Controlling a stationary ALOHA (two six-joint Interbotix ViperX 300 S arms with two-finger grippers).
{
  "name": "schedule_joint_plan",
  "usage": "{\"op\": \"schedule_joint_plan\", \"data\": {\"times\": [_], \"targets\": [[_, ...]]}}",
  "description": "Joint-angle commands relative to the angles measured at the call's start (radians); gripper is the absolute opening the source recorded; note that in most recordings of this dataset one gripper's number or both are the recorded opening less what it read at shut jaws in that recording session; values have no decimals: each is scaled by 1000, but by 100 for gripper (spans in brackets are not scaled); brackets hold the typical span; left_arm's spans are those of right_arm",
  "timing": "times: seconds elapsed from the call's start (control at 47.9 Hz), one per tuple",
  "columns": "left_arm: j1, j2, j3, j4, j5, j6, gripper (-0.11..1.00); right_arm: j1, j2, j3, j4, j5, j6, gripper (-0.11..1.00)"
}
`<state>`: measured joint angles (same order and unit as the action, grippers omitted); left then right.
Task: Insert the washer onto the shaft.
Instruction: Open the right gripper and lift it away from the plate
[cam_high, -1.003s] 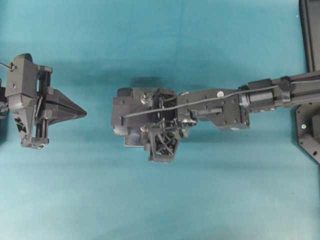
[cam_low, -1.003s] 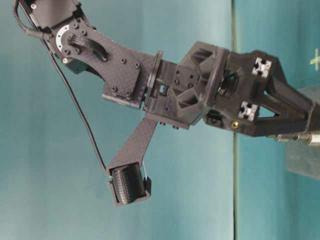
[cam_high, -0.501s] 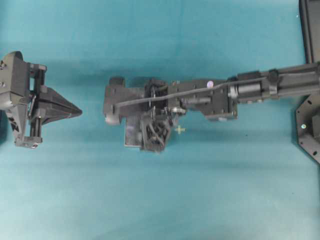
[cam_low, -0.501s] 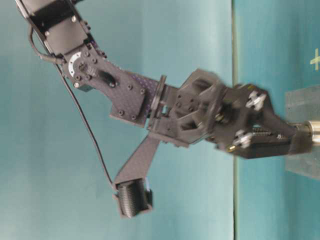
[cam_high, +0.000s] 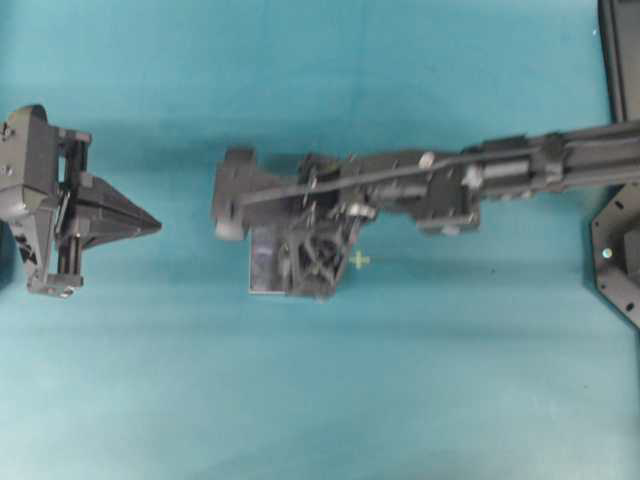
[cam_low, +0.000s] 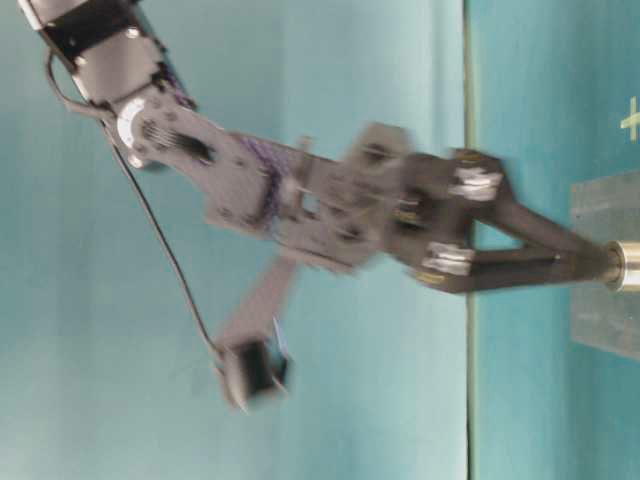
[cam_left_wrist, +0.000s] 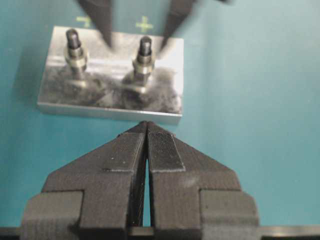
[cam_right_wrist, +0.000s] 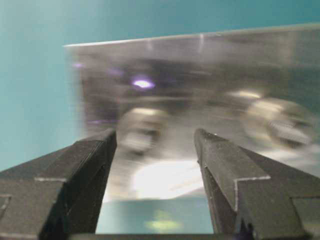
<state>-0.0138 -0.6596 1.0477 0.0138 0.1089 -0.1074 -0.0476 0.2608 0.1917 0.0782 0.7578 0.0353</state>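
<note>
The right pincer (cam_right_wrist: 155, 150) stands released, its two black fingers (cam_left_wrist: 105, 20) apart above the far edge of the shiny rectangular metal block (cam_left_wrist: 110, 97) on the teal bench (cam_high: 400, 380). Two threaded steel shafts (cam_left_wrist: 144, 52) rise from the block, each with a nut at its base; one finger descends between them. Whether a washer is there I cannot tell. The left pincer (cam_left_wrist: 146, 131) is clenched, empty, just near of the block.
</note>
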Motion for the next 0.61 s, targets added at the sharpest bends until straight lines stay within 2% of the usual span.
{"op": "schedule_joint_plan", "data": {"times": [0.0,0.209,0.585], "targets": [[-2,-6,-18,5,-3,2,0,-6,-80,9,-3,-11,-11,66],[-2,-20,-15,5,-2,0,0,-2,-196,112,20,-107,-5,66],[-2,-54,2,5,-15,6,0,-2,-403,365,29,-400,2,66]]}}
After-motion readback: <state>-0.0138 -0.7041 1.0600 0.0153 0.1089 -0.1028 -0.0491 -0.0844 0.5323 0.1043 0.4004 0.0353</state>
